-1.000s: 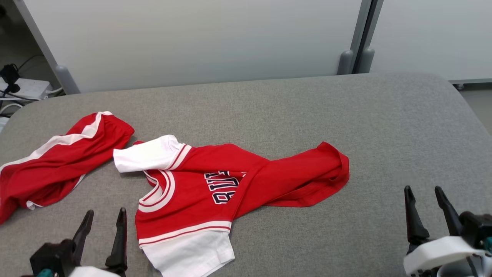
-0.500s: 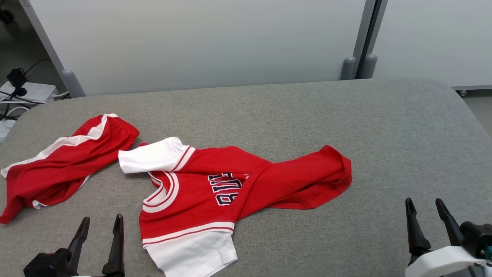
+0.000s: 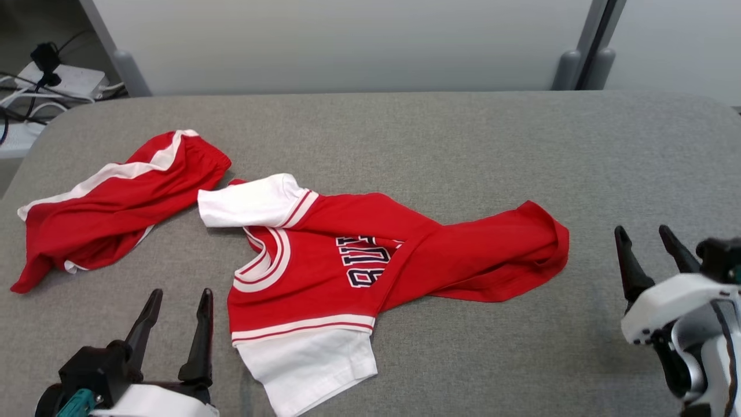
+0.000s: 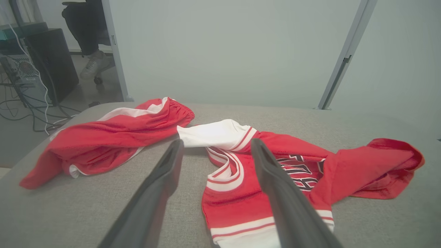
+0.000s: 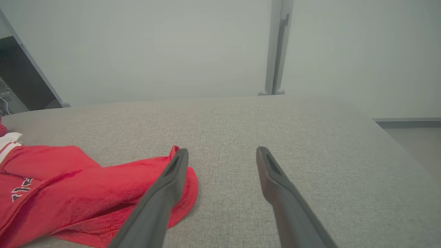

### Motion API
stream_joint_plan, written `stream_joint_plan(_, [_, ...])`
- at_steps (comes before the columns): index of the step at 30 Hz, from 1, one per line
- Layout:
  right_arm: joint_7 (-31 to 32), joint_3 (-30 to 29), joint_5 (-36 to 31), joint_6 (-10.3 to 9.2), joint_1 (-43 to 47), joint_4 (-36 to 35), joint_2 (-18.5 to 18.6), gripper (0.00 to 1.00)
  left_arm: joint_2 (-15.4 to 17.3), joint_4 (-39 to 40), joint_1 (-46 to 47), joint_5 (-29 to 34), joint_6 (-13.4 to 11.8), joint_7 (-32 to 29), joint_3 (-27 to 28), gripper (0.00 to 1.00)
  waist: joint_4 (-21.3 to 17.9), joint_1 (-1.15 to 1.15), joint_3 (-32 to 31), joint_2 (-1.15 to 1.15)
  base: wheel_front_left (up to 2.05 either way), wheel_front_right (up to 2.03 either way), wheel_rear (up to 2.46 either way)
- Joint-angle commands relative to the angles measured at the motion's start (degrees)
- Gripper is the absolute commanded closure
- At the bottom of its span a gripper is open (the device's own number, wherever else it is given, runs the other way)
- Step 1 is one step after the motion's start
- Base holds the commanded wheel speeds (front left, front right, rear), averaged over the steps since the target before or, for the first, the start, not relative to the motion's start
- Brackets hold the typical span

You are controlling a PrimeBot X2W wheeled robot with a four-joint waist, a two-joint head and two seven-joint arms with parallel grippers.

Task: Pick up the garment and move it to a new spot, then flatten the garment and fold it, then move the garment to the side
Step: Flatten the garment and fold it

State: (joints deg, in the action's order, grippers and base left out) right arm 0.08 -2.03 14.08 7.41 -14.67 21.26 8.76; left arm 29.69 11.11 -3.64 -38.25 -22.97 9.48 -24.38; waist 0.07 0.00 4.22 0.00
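The garment is a red jersey with white sleeves and dark lettering, lying crumpled and twisted in the middle of the grey padded table. My left gripper is open just left of its collar and lower sleeve, touching nothing. My right gripper is open to the right of the jersey's bunched red hem, apart from it. In the left wrist view the left gripper points at the upper white sleeve and collar of the jersey. In the right wrist view the right gripper has the jersey's hem beside its left finger.
A second red garment with a white stripe lies at the table's left, close to the jersey's sleeve. Pale partition panels stand behind the table. A power strip and cables lie off the back left corner. A person's leg and shoe show beyond.
The head camera has shifted, so the whole picture slid up and to the right. The right gripper has come forward toward the level of the jersey's hem. Both grippers stayed open.
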Motion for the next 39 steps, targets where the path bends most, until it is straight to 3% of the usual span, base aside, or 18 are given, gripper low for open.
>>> stream_joint_plan(1, [0.89,2.23,0.61,0.08,-3.8,0.1,1.67,0.0,0.88,1.1,4.29,0.54,0.6,0.14,1.77,0.0,2.06,0.0,2.38,0.0,0.0,0.0,0.0])
stream_joint_plan(13, [15.29,10.47,8.88,0.08,-22.92,19.53,6.68,0.0,-2.98,-3.48,12.42,1.35,4.27,1.59,-1.29,0.0,8.28,0.0,9.82,0.0,0.0,0.0,0.0])
stream_joint_plan(21, [19.95,14.61,11.05,0.08,-26.8,24.06,8.01,0.01,-4.0,-5.71,14.09,1.34,5.18,2.26,-1.8,0.0,8.67,0.0,10.75,0.0,0.0,0.0,0.0])
stream_joint_plan(22, [19.95,14.99,11.21,0.08,-27.14,24.35,8.13,0.57,-4.03,-5.92,14.26,1.34,5.25,2.34,-1.79,0.0,8.62,0.0,10.85,0.0,0.0,0.0,0.0])
stream_joint_plan(24, [19.27,15.6,11.55,0.08,-27.66,24.68,8.33,1.0,-4.09,-6.29,14.54,1.33,5.37,2.51,-1.73,0.0,8.48,0.0,10.97,0.0,0.0,0.0,0.0])
stream_joint_plan(31, [15.25,16.57,13.35,0.08,-28.86,25.21,9.25,1.0,-4.3,-7.27,14.82,1.2,5.48,2.98,-1.53,0.0,7.53,0.0,11.09,0.0,0.0,0.0,0.0])
stream_joint_plan(39, [4.97,14.83,13.93,0.08,-33.32,24.64,11.28,1.0,-4.35,-8.02,15.15,1.07,5.78,3.36,-1.41,0.0,6.19,0.0,10.68,0.0,0.0,0.0,0.0])
